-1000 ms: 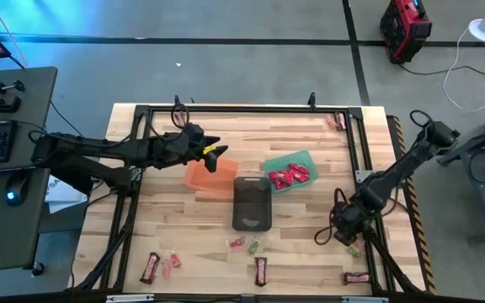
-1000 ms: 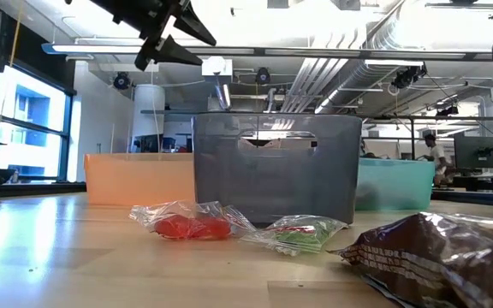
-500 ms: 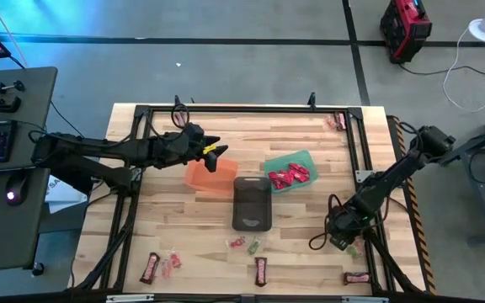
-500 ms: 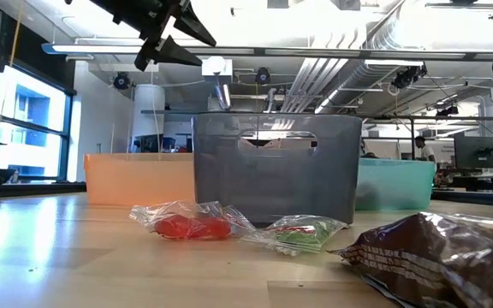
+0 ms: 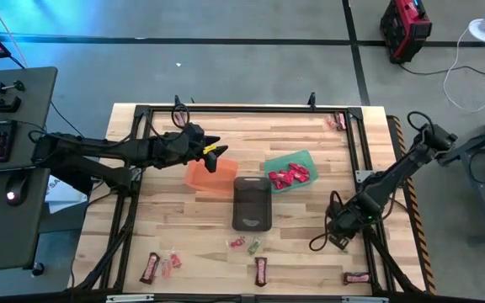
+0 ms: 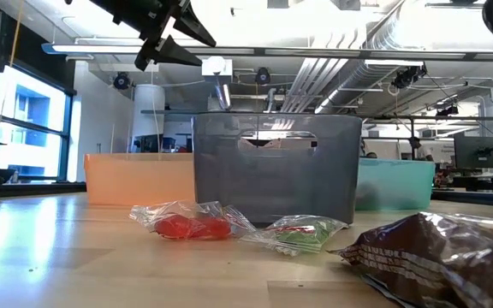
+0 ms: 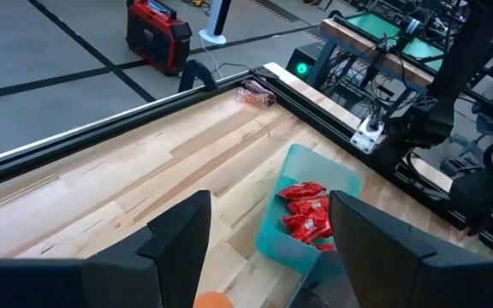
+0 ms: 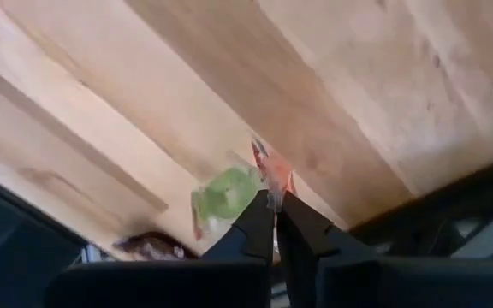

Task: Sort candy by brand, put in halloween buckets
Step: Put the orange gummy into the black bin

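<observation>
My right gripper [image 5: 341,239] is down at the table's right near part, shut on a small clear-wrapped candy [image 8: 227,197] with a green piece inside. My left gripper [image 5: 214,155] hangs open and empty above the translucent orange bucket [image 5: 206,178]; the low view shows it high up [image 6: 171,38]. The dark grey bucket [image 5: 252,204] stands mid-table. Beside it, the green bucket [image 5: 303,157] holds red candies [image 7: 306,210]. Loose pink and green candies [image 5: 245,245] and a brown bar [image 5: 261,269] lie near the front edge. My right gripper pinches the candy's clear wrapper at its pinkish end [image 8: 270,175], just at the fingertips [image 8: 260,221]. The fingers come from above, pointing down at the table. The green piece lies off to one side of them. Whether the candy is clear of the wood, I cannot tell.
Another brown bar [image 5: 357,277] lies at the near right corner, close to my right gripper. A brown bar with pink pieces [image 5: 158,266] lies at the near left. One candy [image 5: 337,122] sits at the far right corner. A black frame [image 5: 362,151] rims the table.
My right gripper has moved a little to the left and up. It now covers the green candy that showed beside it a second ago.
</observation>
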Controlling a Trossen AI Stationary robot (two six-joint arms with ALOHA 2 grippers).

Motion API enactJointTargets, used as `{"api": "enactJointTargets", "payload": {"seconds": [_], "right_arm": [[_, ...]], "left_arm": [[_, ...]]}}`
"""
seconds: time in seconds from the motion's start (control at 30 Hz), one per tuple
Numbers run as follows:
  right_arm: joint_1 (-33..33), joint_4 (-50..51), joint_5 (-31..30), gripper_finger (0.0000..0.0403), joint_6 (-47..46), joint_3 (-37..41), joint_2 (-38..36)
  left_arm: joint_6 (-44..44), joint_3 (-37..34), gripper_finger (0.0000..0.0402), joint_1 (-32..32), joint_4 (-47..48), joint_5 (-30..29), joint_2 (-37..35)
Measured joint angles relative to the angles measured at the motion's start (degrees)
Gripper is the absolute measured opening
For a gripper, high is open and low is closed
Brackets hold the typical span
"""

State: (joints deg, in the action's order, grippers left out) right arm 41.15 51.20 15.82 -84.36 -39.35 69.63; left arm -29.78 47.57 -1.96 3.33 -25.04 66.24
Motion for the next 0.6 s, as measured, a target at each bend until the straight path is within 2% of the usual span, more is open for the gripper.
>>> {"api": "enactJointTargets", "payload": {"seconds": [0.27,0.6], "right_arm": [[-1.04,-5.50,-3.35,0.0002,-0.08,0.85,0.04],[-1.38,-6.07,-3.41,0.0014,0.74,0.85,0.04]], "left_arm": [[-0.13,0.00,0.0225,0.00,0.03,0.00,0.00],[-0.17,0.00,0.0225,0.00,0.31,0.00,0.00]]}}
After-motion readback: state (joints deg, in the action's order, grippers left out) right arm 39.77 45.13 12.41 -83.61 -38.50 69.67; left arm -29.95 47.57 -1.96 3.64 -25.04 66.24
